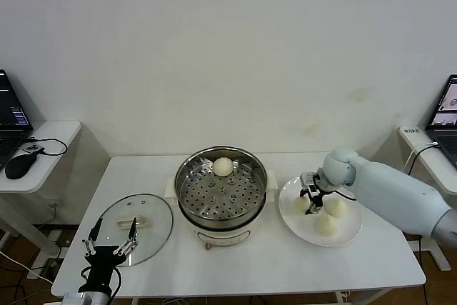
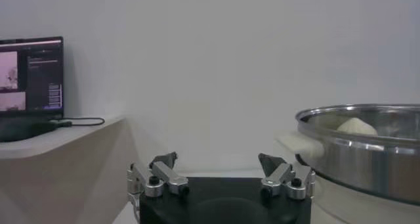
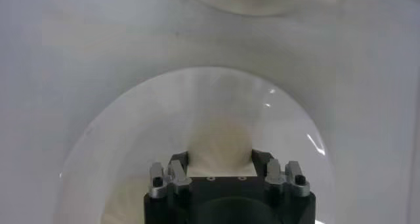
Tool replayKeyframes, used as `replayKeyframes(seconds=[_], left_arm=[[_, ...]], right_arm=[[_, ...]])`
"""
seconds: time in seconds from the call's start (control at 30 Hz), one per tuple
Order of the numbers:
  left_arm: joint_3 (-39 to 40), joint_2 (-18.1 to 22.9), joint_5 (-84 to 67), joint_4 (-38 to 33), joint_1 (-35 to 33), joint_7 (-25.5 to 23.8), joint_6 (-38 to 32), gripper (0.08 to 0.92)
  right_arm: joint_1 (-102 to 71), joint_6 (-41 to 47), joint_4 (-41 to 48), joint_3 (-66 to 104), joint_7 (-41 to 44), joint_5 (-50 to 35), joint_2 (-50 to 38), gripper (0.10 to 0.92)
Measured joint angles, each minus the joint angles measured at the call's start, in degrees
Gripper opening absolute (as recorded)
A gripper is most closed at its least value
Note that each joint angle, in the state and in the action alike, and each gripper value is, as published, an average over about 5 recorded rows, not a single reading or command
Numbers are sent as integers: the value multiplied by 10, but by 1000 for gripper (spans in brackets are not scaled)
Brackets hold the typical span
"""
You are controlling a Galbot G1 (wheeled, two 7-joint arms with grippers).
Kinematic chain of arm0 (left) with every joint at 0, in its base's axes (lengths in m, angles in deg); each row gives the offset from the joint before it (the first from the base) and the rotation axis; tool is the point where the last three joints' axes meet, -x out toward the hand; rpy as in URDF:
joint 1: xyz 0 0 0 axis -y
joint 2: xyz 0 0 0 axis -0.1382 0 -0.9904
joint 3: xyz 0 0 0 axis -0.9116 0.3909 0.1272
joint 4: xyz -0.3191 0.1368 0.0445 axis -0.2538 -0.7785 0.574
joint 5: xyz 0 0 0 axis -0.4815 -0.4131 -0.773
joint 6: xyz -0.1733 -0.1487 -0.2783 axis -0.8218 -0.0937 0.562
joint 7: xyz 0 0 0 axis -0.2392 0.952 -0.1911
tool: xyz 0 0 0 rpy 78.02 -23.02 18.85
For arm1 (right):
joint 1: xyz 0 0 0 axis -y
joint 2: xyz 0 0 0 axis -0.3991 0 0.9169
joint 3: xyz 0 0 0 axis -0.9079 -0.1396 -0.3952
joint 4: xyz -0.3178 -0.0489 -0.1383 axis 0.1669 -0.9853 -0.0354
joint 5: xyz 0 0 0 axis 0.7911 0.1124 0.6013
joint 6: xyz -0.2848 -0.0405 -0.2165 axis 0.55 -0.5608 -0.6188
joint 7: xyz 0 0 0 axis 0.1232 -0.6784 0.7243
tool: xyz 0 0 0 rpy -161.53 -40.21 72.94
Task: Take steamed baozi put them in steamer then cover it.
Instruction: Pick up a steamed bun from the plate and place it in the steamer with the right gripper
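Note:
The steamer stands mid-table with one baozi on its perforated tray; the left wrist view shows the pot and that bun. Three baozi lie on a white plate: two free ones and one between my right gripper's fingers. My right gripper is down on the plate, its fingers pressed against both sides of that bun. The cover lies flat left of the steamer. My left gripper is open and empty over the cover's near edge.
Side tables flank the main table: the left one holds a laptop and a black mouse, the right one a laptop. A white wall stands close behind. The table's front edge runs just below the cover and plate.

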State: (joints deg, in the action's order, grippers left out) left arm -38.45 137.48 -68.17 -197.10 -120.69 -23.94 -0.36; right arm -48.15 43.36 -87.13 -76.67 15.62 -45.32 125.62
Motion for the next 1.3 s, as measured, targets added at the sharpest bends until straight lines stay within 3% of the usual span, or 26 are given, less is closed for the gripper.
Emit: replayKeyframes(seconds=[0.47,0.87,1.3], left_arm=[[11,-13,-1,-5,9,0,4,823],[13,-13,-1,-7,14,1,6,823],[1,-10,-1,-12,6,2,4,823]], right_arm=[[225,51,-83,-105,-4,-146,-3,620],[284,120,-81,-142,-55,-269,125,626],[230,170,-25,-156,-119,-309,259,628]])
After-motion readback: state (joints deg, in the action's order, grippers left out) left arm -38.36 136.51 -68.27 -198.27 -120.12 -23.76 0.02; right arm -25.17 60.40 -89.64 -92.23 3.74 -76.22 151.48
